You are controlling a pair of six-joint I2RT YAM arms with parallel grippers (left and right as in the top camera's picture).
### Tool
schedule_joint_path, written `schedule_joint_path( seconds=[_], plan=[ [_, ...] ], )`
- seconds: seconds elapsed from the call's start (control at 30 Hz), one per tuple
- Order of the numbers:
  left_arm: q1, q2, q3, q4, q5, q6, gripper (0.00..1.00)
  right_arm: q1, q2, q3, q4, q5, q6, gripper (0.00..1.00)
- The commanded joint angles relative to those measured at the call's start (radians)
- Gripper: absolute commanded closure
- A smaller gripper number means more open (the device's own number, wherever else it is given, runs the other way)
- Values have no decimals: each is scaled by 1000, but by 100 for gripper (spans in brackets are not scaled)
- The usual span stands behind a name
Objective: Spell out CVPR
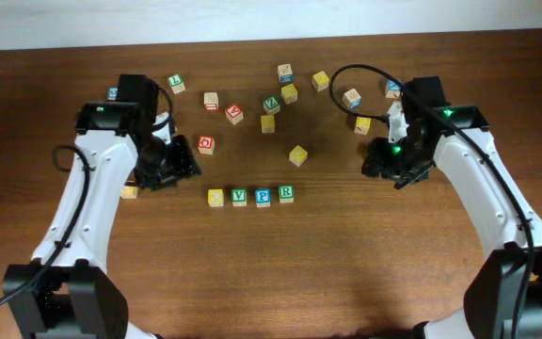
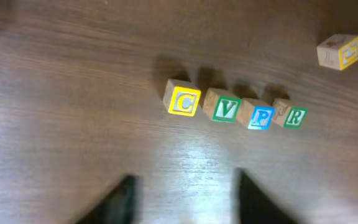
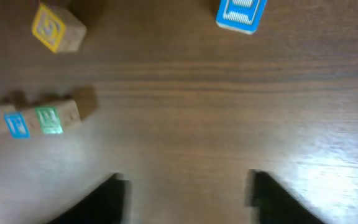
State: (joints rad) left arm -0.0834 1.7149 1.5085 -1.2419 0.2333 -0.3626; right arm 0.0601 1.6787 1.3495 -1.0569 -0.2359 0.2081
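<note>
Four letter blocks stand in a row on the table: yellow C [image 1: 215, 198] [image 2: 183, 101], green V [image 1: 240, 197] [image 2: 224, 106], blue P [image 1: 263, 197] [image 2: 258, 115] and green R [image 1: 286, 193] [image 2: 291, 115]. The row's right end also shows in the right wrist view, with the R [image 3: 53, 118] last. My left gripper [image 1: 179, 163] [image 2: 182, 193] is open and empty, left of the row. My right gripper [image 1: 384, 160] [image 3: 185, 190] is open and empty, right of the row.
Several loose letter blocks are scattered behind the row, among them a red Q block [image 1: 206, 144], a yellow block [image 1: 297, 155] [image 2: 340, 51], a green A block [image 1: 271, 104] and a blue block [image 3: 242, 14]. A small block [image 1: 129, 192] lies by my left arm.
</note>
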Motion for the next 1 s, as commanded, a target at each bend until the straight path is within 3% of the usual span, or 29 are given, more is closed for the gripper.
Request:
schedule_joint_path(
  seconds=[0.0, 0.07, 0.17, 0.37, 0.47, 0.7, 0.97],
  plan=[
    [-34, -8, -26, 36, -97, -18, 100, 0, 45, -5, 43, -24, 14, 96],
    [-53, -8, -112, 90, -283, -122, 100, 27, 92, -5, 49, -72, 13, 96],
    [-51, -6, -220, 196, -329, -122, 100, 108, 145, -5, 81, -71, 13, 96],
    [-53, 94, -300, 335, -291, -118, 100, 275, 277, -5, 218, -64, 142, 96],
    [-53, 163, -300, 383, -164, -43, 100, 331, 325, -5, 274, -66, 149, 96],
    [-57, 231, -300, 420, -105, -24, 100, 341, 325, -24, 314, -64, 193, 96],
    [-150, 253, -300, 450, -98, -25, 100, 341, 327, -27, 340, -64, 194, 96]
  ],
)
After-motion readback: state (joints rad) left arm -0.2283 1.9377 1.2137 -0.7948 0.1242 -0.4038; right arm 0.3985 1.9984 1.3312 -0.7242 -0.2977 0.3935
